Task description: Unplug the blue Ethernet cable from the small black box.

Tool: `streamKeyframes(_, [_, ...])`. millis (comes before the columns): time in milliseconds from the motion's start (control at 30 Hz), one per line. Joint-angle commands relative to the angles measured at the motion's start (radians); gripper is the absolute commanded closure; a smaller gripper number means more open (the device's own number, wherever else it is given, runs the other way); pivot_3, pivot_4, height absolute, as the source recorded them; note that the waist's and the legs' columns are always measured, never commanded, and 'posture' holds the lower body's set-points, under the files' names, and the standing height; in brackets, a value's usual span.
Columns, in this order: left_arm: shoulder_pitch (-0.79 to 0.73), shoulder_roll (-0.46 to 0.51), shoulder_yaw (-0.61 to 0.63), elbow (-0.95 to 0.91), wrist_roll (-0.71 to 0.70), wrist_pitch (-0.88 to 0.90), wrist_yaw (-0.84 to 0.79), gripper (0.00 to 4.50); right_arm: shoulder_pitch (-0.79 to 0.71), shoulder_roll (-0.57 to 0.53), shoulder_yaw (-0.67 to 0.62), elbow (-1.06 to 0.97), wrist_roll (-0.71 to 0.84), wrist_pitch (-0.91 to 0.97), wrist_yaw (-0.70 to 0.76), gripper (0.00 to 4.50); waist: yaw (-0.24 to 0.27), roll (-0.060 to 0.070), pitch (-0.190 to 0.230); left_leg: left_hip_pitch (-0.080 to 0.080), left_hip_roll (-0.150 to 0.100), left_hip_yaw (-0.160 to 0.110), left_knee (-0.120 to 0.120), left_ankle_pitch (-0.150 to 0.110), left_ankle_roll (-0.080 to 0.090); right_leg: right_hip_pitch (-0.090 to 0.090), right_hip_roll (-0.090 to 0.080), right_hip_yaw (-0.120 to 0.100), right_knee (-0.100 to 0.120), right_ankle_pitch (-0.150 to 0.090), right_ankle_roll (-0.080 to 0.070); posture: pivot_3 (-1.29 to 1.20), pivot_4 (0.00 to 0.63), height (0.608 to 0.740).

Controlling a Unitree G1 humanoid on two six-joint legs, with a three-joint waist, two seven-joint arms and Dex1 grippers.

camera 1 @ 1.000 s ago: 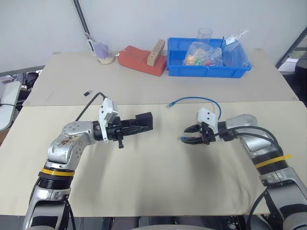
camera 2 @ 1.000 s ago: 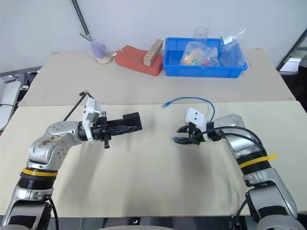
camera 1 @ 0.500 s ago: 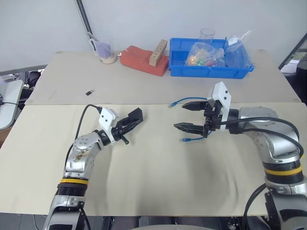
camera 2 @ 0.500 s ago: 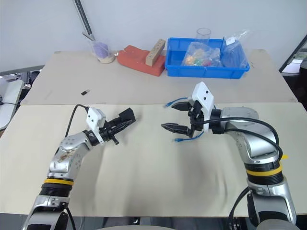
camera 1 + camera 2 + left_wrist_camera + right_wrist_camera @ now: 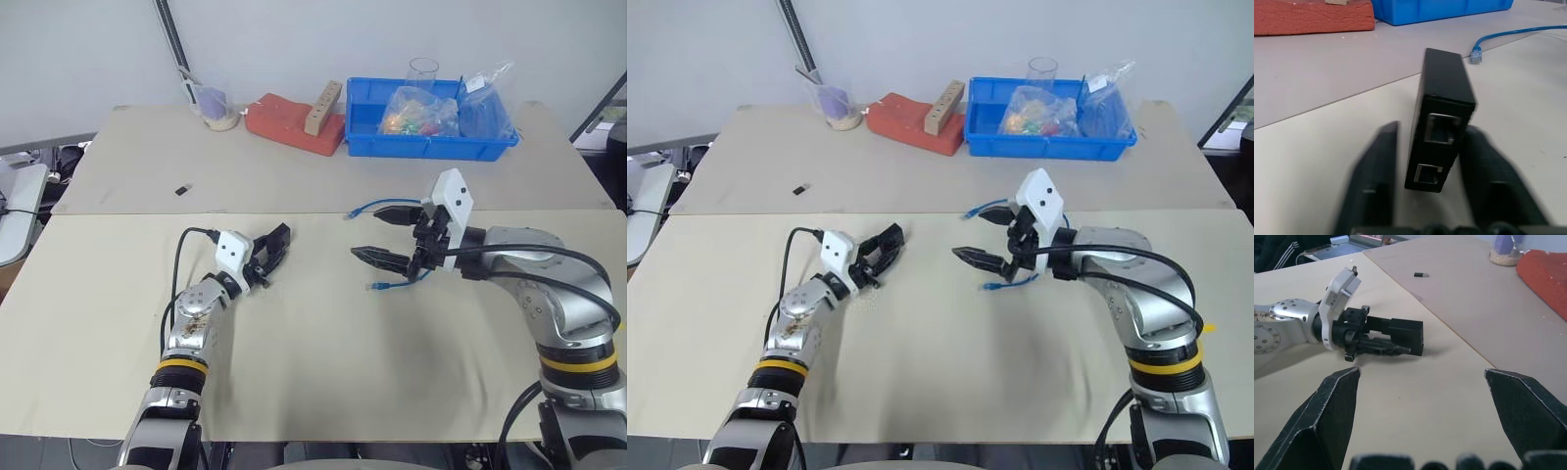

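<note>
The small black box (image 5: 1442, 115) stands on edge on the cream table, and both ports in its near face are empty. My left gripper (image 5: 269, 253) is open, its fingers (image 5: 1376, 186) flanking the box with a thin gap on one side. The blue Ethernet cable (image 5: 361, 208) lies loose on the table to the right, one clear plug (image 5: 1476, 55) beyond the box and its other end (image 5: 377, 287) under my right arm. My right gripper (image 5: 364, 230) hovers above the cable, wide open and empty, pointing at the box (image 5: 1408, 333).
Along the back of the far table are a blue bin (image 5: 431, 142) of bags, a red pad (image 5: 284, 122) with a wooden block (image 5: 321, 95), and a cup (image 5: 216, 106). A tiny black piece (image 5: 183, 189) lies at the left of that table.
My left gripper came down with the box to the table and its fingers parted. My right gripper let go of the cable's plug, rose and opened wide; that end now lies on the table.
</note>
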Motion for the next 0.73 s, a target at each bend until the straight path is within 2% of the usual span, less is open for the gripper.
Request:
streamKeyframes(33, [0.029,0.013,0.020,-0.012,-0.023,0.008,-0.016,0.17,-0.002,-0.014,-0.032,-0.029,0.022,-0.007,-0.003,0.00,-0.001,0.000,0.000,0.000,0.000,0.000,0.000,0.000,0.000,0.000,0.000,0.000,0.000,0.000,0.000,0.00,0.150,0.740])
streamKeyframes(67, [0.052,0.026,0.027,-0.053,-0.037,0.036,-0.026,0.04,0.003,-0.023,-0.036,-0.022,0.021,-0.013,0.005,0.00,-0.003,0.000,0.000,0.000,0.000,0.000,0.000,0.000,0.000,0.000,0.000,0.000,0.000,0.000,0.000,0.00,0.150,0.740])
streamKeyframes(200, [0.147,0.103,0.042,-0.258,-0.098,0.176,-0.072,0.04,0.013,-0.063,-0.046,0.014,0.011,-0.044,0.045,0.00,-0.013,0.000,0.000,0.001,0.001,0.000,-0.002,0.000,0.000,0.000,0.001,0.000,0.000,0.000,0.000,0.00,0.150,0.740])
streamKeyframes(267, [0.203,0.173,0.054,-0.401,-0.152,0.285,-0.107,0.04,0.014,-0.088,-0.056,0.031,0.009,-0.058,0.066,0.00,-0.017,0.000,0.000,0.001,0.001,0.000,-0.002,0.000,0.000,0.000,0.001,0.000,0.000,0.000,0.000,0.00,0.150,0.740])
streamKeyframes(400, [0.327,0.425,0.166,-0.706,-0.272,0.556,-0.174,0.04,0.026,-0.165,-0.123,0.034,0.050,-0.032,0.115,0.00,-0.025,0.000,0.001,0.001,0.002,-0.002,-0.002,0.000,0.000,0.000,0.001,0.000,0.000,0.000,0.000,0.00,0.150,0.740])
streamKeyframes(467, [0.342,0.501,0.263,-0.777,-0.332,0.638,-0.154,0.04,0.033,-0.196,-0.147,0.019,0.071,-0.005,0.120,0.00,-0.021,0.000,0.001,0.001,0.002,-0.003,-0.003,0.000,0.000,0.000,0.001,0.000,0.000,0.000,0.000,0.00,0.150,0.740])
streamKeyframes(600, [0.361,0.563,0.360,-0.828,-0.375,0.712,-0.135,0.04,0.029,-0.208,-0.172,0.005,0.096,0.037,0.081,0.00,-0.018,0.000,0.001,0.003,0.002,-0.002,-0.003,0.000,0.000,0.003,0.000,0.000,-0.004,0.000,0.000,0.00,0.150,0.740])
streamKeyframes(733, [0.334,0.555,0.363,-0.825,-0.377,0.722,-0.122,0.04,0.025,-0.185,-0.166,-0.007,0.101,0.048,0.034,0.00,-0.020,0.000,0.001,0.002,0.002,-0.001,-0.003,0.000,0.000,0.003,0.000,0.000,-0.005,0.000,0.000,0.00,0.150,0.740])
